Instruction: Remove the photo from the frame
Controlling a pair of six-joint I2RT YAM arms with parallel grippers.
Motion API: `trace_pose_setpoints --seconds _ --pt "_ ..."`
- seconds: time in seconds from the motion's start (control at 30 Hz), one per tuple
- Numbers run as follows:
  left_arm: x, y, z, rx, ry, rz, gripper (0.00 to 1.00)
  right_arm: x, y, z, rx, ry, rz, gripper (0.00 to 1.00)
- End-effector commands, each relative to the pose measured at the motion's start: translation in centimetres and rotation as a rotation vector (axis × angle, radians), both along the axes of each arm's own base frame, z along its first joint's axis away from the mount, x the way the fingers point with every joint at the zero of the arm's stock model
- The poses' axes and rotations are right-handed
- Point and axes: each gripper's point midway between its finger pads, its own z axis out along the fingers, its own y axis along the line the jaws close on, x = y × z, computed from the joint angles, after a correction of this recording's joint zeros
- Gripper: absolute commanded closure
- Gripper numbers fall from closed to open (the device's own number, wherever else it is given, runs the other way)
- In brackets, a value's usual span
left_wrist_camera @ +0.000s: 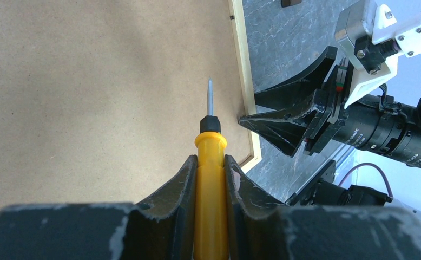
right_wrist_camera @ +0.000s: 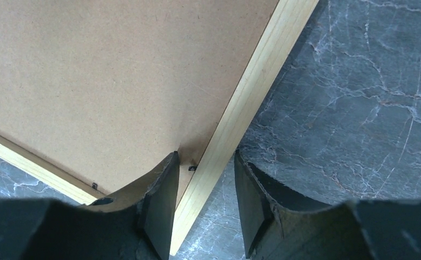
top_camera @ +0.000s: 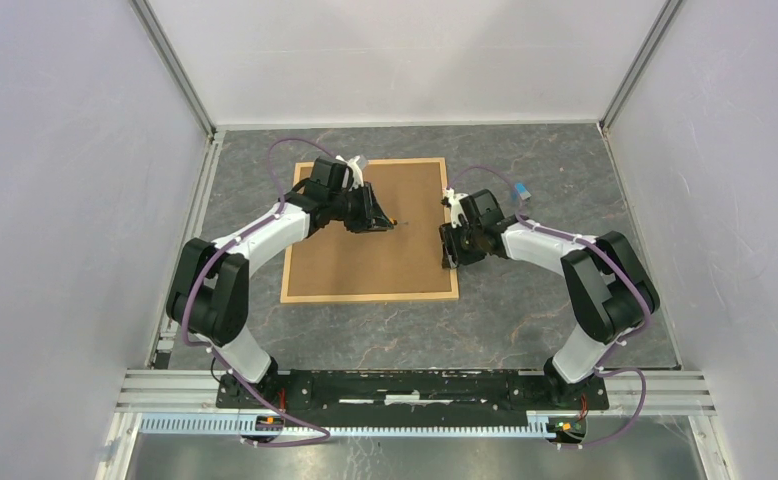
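The frame (top_camera: 370,296) lies face down on the table, its brown fibreboard back (top_camera: 365,255) up inside a light-wood rim. The photo is hidden under the board. My left gripper (top_camera: 377,220) is over the upper middle of the board, shut on a yellow-handled screwdriver (left_wrist_camera: 210,162) whose metal tip points at the right rim (left_wrist_camera: 243,70). My right gripper (top_camera: 452,250) is open and straddles that right rim (right_wrist_camera: 262,70): one finger over the board (right_wrist_camera: 116,70), the other over the table. A small metal tab (right_wrist_camera: 192,168) sits at the rim between its fingers.
The table (top_camera: 525,320) is grey marble, closed in by white walls left, right and behind. A small dark block (left_wrist_camera: 290,2) shows at the top edge of the left wrist view, beyond the frame. Another tab (right_wrist_camera: 94,186) sits on the frame's near rim.
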Motion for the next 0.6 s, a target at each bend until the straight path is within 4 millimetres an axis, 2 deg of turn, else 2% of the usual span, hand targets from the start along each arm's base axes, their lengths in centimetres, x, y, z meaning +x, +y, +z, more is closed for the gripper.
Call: trace_pose_setpoints --seconds 0.0,0.2,0.3,0.5,0.57 --pt "0.5 0.3 1.7 0.0 -0.088 -0.019 0.98 -4.3 -2.9 -3.7 -0.139 0.153 -0.005 0.53" --pt "0.6 0.6 1.6 0.005 -0.087 -0.01 0.98 -5.3 -4.0 -4.6 -0.184 0.176 -0.001 0.63" --pt "0.7 0.8 1.5 0.005 -0.084 -0.006 0.98 -5.8 -4.4 -4.6 -0.204 0.198 0.036 0.73" --pt "0.5 1.0 1.4 0.003 -0.087 -0.011 0.98 -4.3 -4.6 -3.9 -0.2 0.224 0.08 1.0" --pt "0.2 1.1 1.4 0.006 -0.09 -0.019 0.98 -3.7 -4.7 -3.6 -0.189 0.229 0.083 1.0"
